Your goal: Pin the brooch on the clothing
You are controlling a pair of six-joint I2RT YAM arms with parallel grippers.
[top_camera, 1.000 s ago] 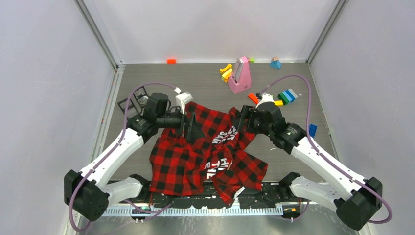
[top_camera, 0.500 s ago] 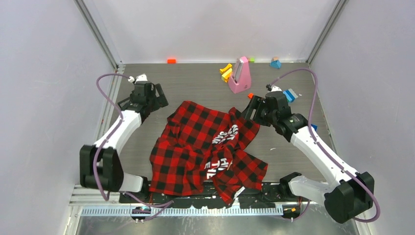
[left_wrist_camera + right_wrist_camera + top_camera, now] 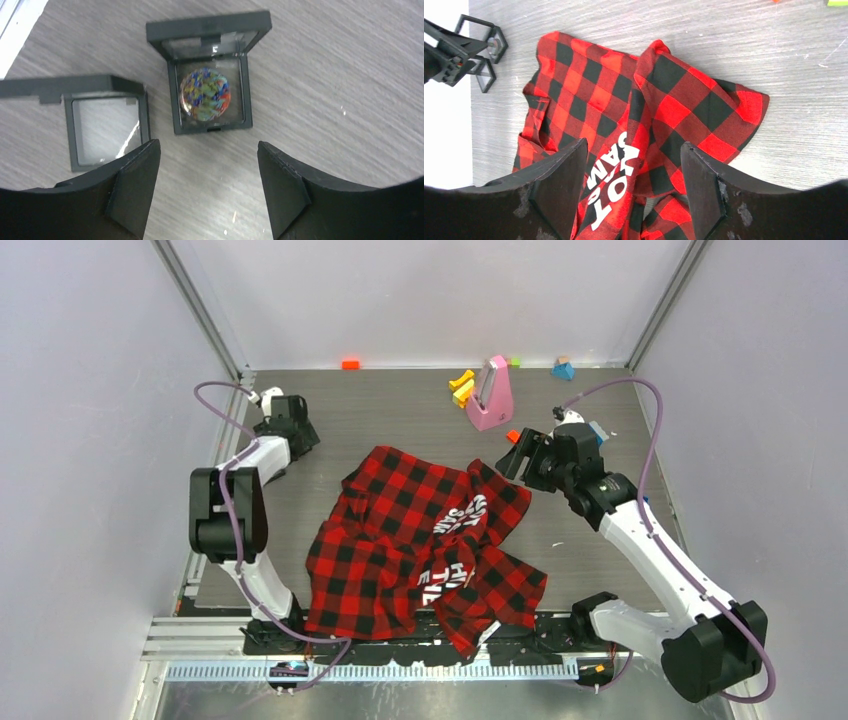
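The brooch (image 3: 206,95), a round multicoloured dome, lies in an open black box (image 3: 210,75) on the table. My left gripper (image 3: 209,192) hovers just short of it, open, with nothing between its fingers. In the top view this gripper (image 3: 292,428) is at the far left of the table. The clothing (image 3: 420,540), a red-and-black check shirt with white lettering, lies crumpled in the middle. My right gripper (image 3: 512,458) hangs open above the shirt's far right edge; in its wrist view the shirt (image 3: 624,110) lies below the spread fingers of that gripper (image 3: 634,192).
An empty black box (image 3: 105,127) with a clear window sits left of the brooch's box. A pink stand (image 3: 489,395), yellow blocks (image 3: 461,388), an orange block (image 3: 350,364) and a blue block (image 3: 563,368) lie at the back. The table's left rail (image 3: 225,440) is close to the left gripper.
My left arm has swung off the shirt to the far left, over the black boxes, and its jaws have narrowed a little. My right gripper has drawn back slightly from the shirt.
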